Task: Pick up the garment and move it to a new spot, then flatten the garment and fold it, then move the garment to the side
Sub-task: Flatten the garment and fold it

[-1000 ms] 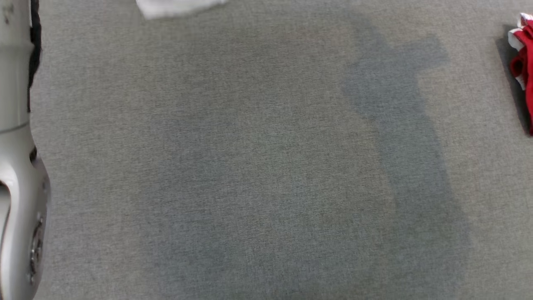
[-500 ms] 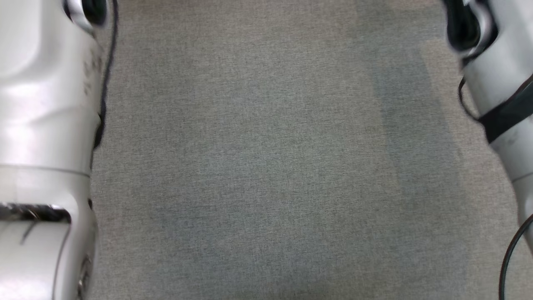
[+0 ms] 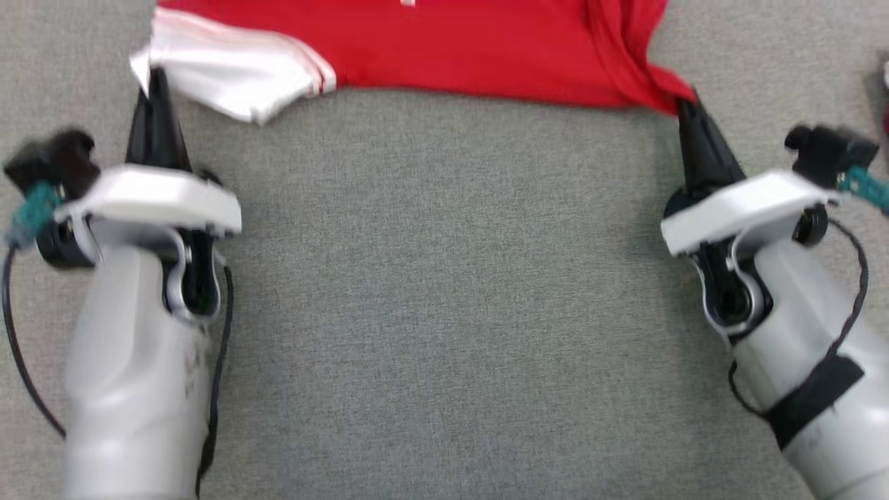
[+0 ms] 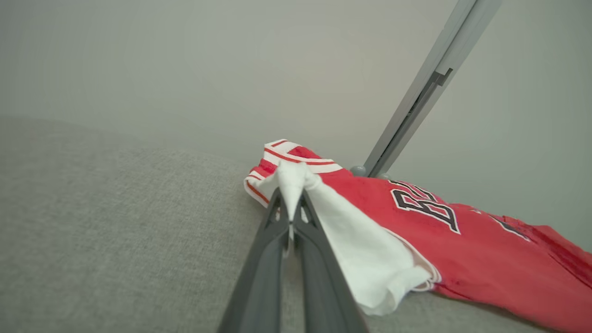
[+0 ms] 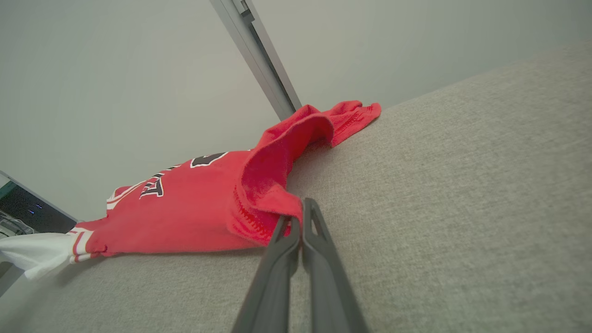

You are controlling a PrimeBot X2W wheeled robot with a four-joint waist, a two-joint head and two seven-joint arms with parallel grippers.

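Observation:
The garment (image 3: 451,48) is a red jersey with a white sleeve and dark lettering, lying stretched along the far side of the grey fabric surface (image 3: 444,278). My left gripper (image 3: 154,76) is shut on the white sleeve at the garment's left end, as the left wrist view confirms, with white cloth (image 4: 370,259) bunched at the left gripper's (image 4: 290,203) tips. My right gripper (image 3: 684,104) is shut on the red corner at the right end; in the right wrist view the red hem (image 5: 273,199) folds over the right gripper's (image 5: 299,206) tips.
A grey metal post (image 4: 425,88) rises behind the garment against a plain wall. A small blurred object (image 3: 885,97) sits at the right edge of the head view. Bare grey fabric spreads between my two arms.
The head view has changed because my arms moved. Earlier it showed bare fabric and pale forearms; now it shows both grippers holding the stretched garment at the top.

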